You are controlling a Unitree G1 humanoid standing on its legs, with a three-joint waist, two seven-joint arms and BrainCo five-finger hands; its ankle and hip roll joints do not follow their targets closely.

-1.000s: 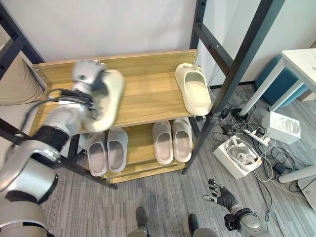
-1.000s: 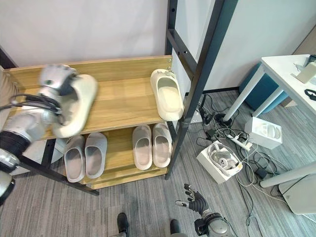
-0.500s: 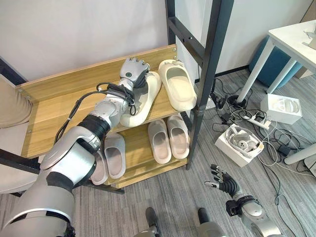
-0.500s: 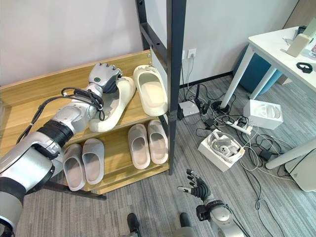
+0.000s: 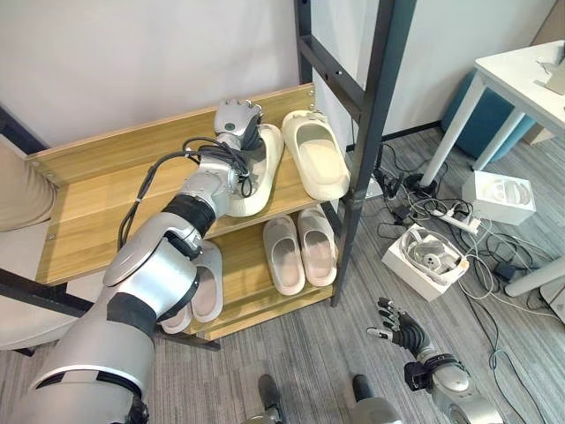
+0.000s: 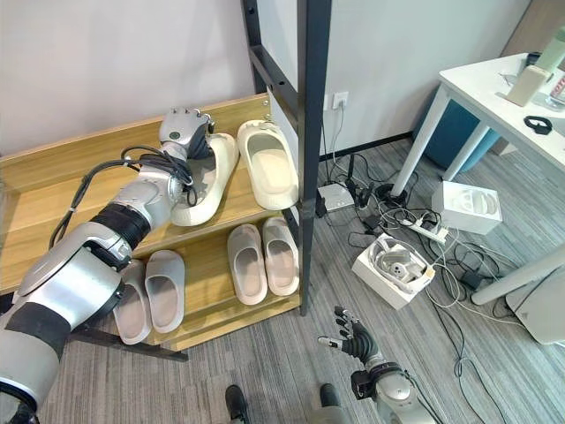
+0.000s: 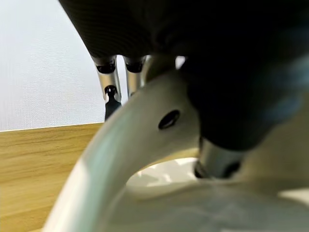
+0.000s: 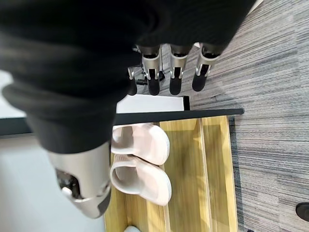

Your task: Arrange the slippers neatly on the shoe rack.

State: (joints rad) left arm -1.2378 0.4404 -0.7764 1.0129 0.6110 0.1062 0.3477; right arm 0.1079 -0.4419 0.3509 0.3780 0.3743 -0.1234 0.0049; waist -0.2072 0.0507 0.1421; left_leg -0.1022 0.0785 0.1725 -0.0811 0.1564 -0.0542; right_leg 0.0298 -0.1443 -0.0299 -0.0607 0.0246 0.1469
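On the wooden shoe rack's top shelf (image 5: pixel 115 190), my left hand (image 5: pixel 237 119) is shut on a cream slipper (image 5: pixel 253 168) at its far end. The slipper rests on the shelf, angled slightly, just left of its cream mate (image 5: pixel 316 152), which lies flat at the shelf's right end. In the left wrist view the slipper's strap (image 7: pixel 140 140) arches between my thumb and my fingers (image 7: pixel 107 77). Two pale pairs sit on the lower shelf, one on the right (image 5: pixel 300 252) and one on the left (image 5: pixel 205 278). My right hand (image 5: pixel 402 329) hangs low over the carpet, open and holding nothing.
A black frame post (image 5: pixel 371 132) stands at the rack's right end. Right of it lie cables, a power strip and an open white box (image 5: pixel 428 261) on the carpet. A second white box (image 5: pixel 500 196) sits under a white table (image 5: pixel 521 66).
My left hand has carried the cream slipper from the shelf's left part to beside its mate, then brought it a little closer. The camera has swung right.
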